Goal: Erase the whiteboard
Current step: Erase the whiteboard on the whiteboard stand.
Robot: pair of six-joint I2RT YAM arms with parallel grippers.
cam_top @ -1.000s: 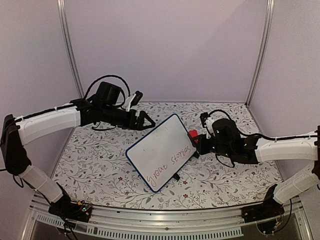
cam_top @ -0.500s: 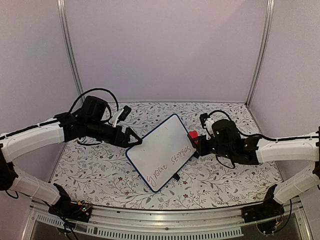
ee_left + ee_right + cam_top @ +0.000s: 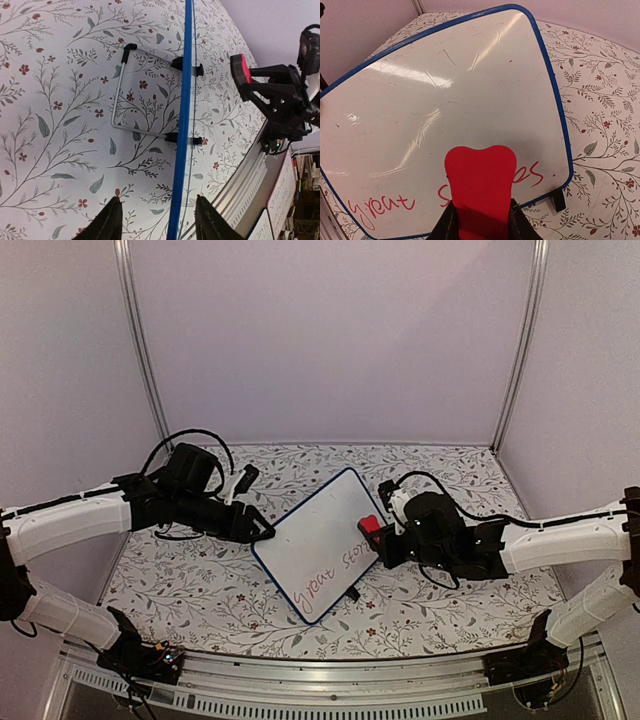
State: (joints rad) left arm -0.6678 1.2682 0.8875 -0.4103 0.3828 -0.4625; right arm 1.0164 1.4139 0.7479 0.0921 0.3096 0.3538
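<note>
The whiteboard (image 3: 318, 537) stands tilted on the floral table, with red writing "great stories" (image 3: 338, 570) along its lower right edge. My right gripper (image 3: 383, 540) is shut on a red eraser (image 3: 369, 525). In the right wrist view the eraser (image 3: 480, 180) covers the middle of "stories" on the whiteboard (image 3: 445, 95). My left gripper (image 3: 262, 532) is at the board's left corner. In the left wrist view its fingers (image 3: 112, 220) straddle the blue rim (image 3: 183, 110) seen edge-on, with a gap on each side. The rim's black clip feet (image 3: 187, 66) hold a wire stand (image 3: 119, 95).
An aluminium rail (image 3: 330, 680) runs along the near table edge. Metal posts (image 3: 140, 340) and pale walls close in the left, back and right sides. The floral table cover (image 3: 200, 590) shows around the board.
My left arm came down to the board's left corner and its jaws narrowed around the rim. The right gripper slid left, carrying the eraser onto the board over the writing.
</note>
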